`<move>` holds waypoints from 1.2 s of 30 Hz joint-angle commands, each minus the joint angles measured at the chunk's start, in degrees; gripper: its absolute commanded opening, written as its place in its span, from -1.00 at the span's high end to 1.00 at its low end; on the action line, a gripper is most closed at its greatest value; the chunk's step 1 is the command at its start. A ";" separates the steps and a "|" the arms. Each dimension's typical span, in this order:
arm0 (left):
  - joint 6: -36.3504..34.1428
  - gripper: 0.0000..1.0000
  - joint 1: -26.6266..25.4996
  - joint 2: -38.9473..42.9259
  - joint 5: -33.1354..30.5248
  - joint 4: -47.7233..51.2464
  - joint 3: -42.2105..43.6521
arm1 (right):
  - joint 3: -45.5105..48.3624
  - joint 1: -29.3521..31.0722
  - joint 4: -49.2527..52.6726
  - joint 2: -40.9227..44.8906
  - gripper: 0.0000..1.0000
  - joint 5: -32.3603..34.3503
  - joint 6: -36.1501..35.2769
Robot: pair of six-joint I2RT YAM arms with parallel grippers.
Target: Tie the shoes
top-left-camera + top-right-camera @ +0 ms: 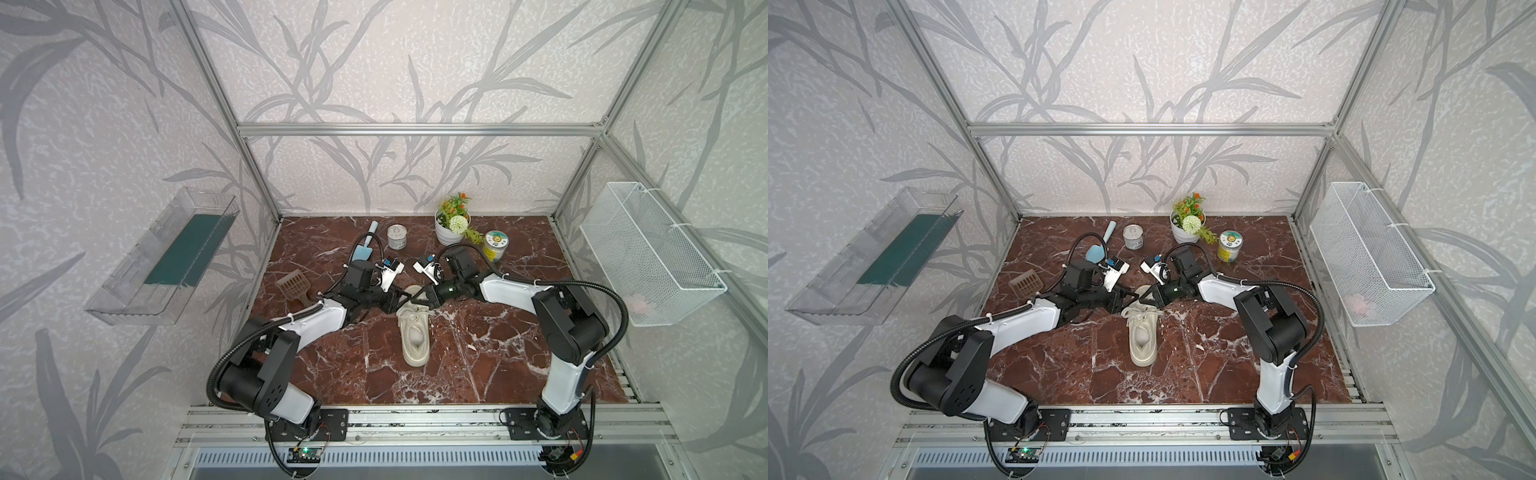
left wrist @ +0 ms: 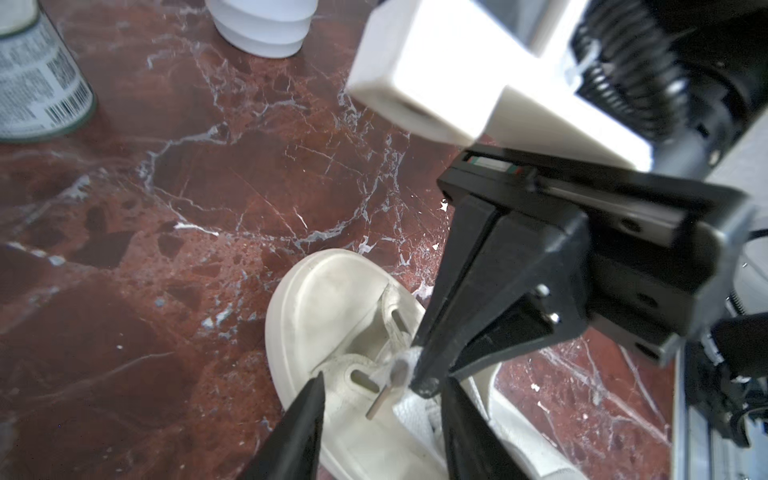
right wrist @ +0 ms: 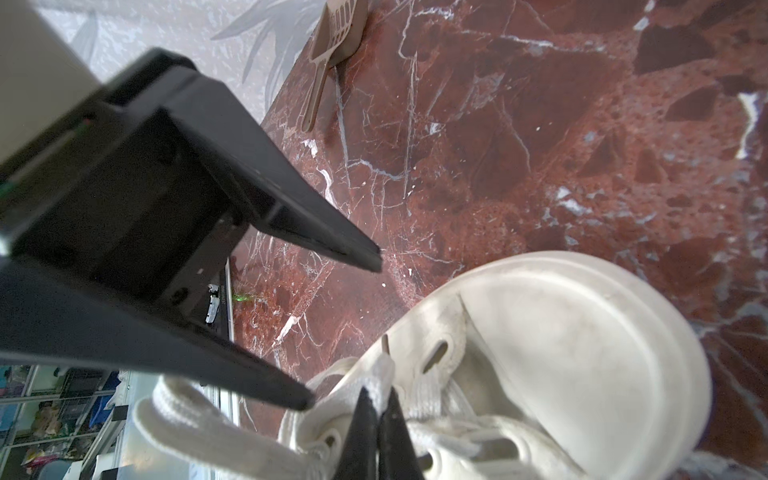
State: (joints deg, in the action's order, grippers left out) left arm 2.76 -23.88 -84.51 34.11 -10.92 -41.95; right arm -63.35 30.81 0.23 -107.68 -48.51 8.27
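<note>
the right gripper [image 3: 379, 390] is pinched tight on a flat cream lace [image 3: 384, 368], its two thin tips meeting on the strand just above the front eyelets, with the lace's hard tip poking out beside them; the left gripper [image 2: 385, 378] has its jaws parted and nothing in them, one finger on either side of that same strand. by the look of it, one claw keeps the lace lifted off the tongue so the other can take a fresh hold for a crossing or a loop, and no knot is made yet: a slack loop of lace [image 3: 178, 415] lies out to the shoe's side. the shoe [image 1: 413, 332] lies lengthwise in the middle of the marble table [image 1: 498, 365], sole down, toe toward the back wall and heel toward the arm bases. both arms reach in from the near rail, elbows bent outward, forearms slanting toward the middle, wrists turned inward so the claws meet nose to nose over the toe end; the can [image 1: 397, 237] and plant pot [image 1: 451, 232] stand well behind the work
</note>
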 commanded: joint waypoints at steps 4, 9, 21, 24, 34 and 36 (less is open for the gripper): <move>2.09 -0.22 2.63 7.85 1.33 -0.64 3.80 | 0.51 0.26 -0.10 1.24 1.00 0.04 -0.59; 3.40 -0.37 2.73 12.12 3.75 1.43 6.32 | 0.41 0.31 0.64 1.34 1.00 0.37 -1.19; 6.35 -0.47 0.39 16.05 7.15 0.65 10.92 | -0.45 0.31 2.58 1.17 1.00 0.58 -2.76; 6.27 -0.45 -0.41 15.20 7.39 0.47 11.26 | -0.57 0.30 2.93 1.15 1.00 0.57 -3.02; 4.16 0.84 -0.76 13.13 5.16 2.11 10.93 | -0.62 0.28 3.92 2.53 1.00 1.64 -3.36; 3.92 1.00 -0.81 12.97 4.92 2.45 10.84 | -0.15 0.13 3.99 3.19 1.00 2.24 -3.47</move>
State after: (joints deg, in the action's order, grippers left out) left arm 7.40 -24.45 -71.18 39.46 -9.04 -31.31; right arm -63.24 30.81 2.63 -107.39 -47.20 5.74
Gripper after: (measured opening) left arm 0.045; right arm 0.048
